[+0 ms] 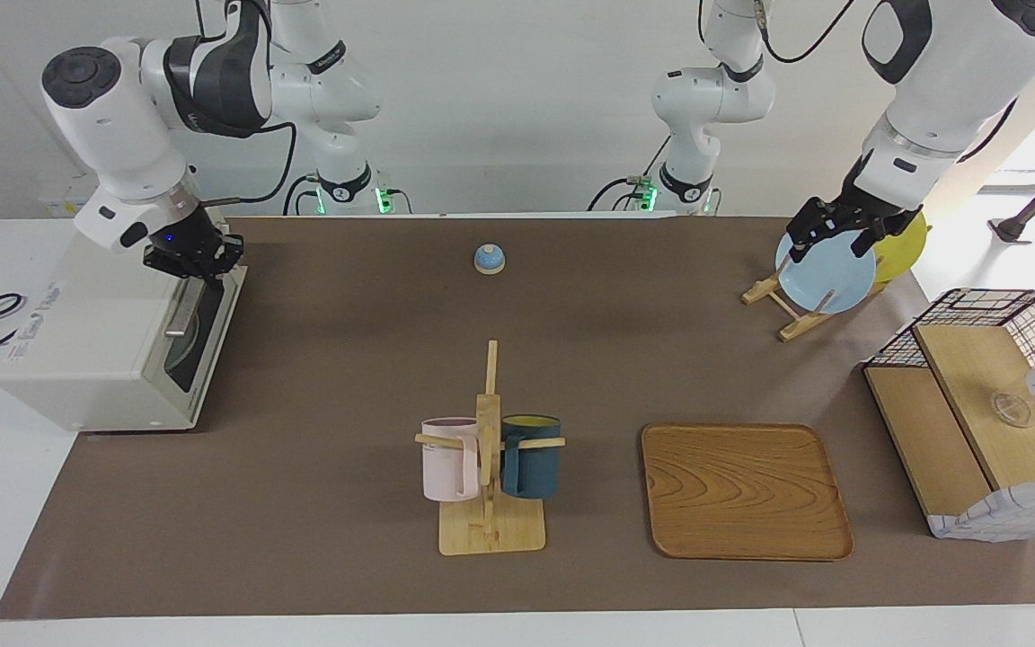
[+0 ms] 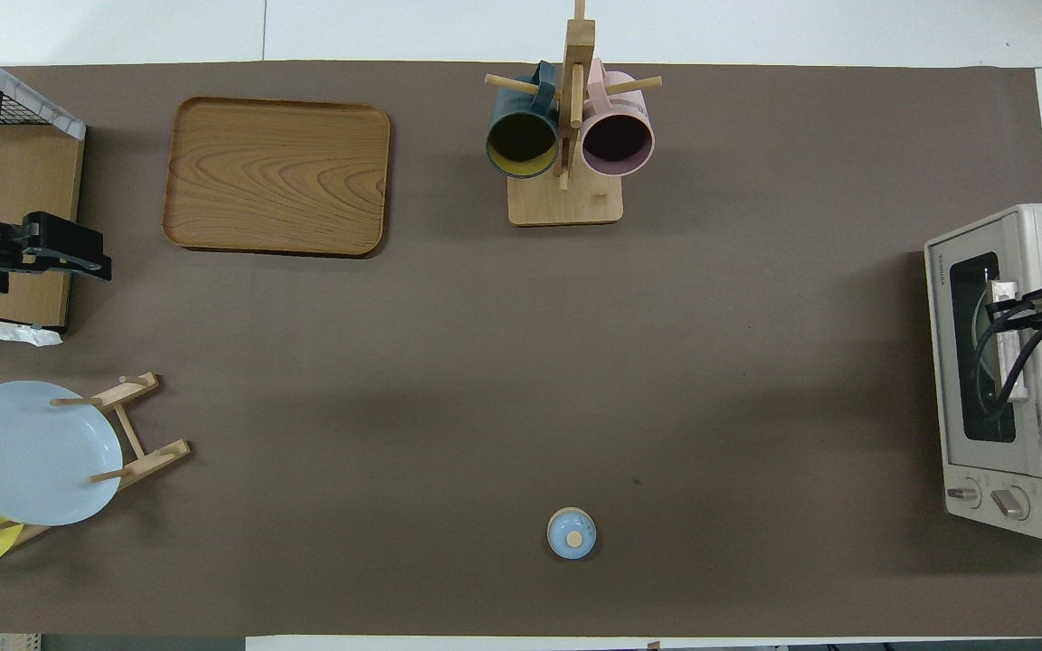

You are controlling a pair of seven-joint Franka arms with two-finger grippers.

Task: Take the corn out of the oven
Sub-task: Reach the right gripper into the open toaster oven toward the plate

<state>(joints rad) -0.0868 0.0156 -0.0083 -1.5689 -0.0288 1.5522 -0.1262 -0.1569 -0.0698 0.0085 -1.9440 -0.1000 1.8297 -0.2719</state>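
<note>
Right claw (image 1: 201,274) sat at the top edge of the oven (image 1: 113,337) door, fingertips pinched shut at the upper end of the silver bar handle (image 1: 185,307); whether it actually gripped the handle could not be told. Oven stood at the right arm's end of the surface (image 1: 338,359), door closed. Corn was not visible; only a pale round shape showed through the dark glass.

Left claw (image 1: 827,241) was open, holding nothing, waiting high up to the basket box side of the blue plate (image 1: 827,277) in the wooden plate rack (image 1: 791,314), yellow plate (image 1: 904,243) just beside it.

Mug stand (image 1: 489,467) with pink mug (image 1: 448,458) and dark teal mug (image 1: 531,456) stood mid-surface, far from the robots. Wooden tray (image 1: 745,490) lay beside it toward the left arm's end. Small blue knobbed lid (image 1: 489,259) sat near the robots. Wire-and-wood basket box (image 1: 985,404) stood at the left arm's end.
</note>
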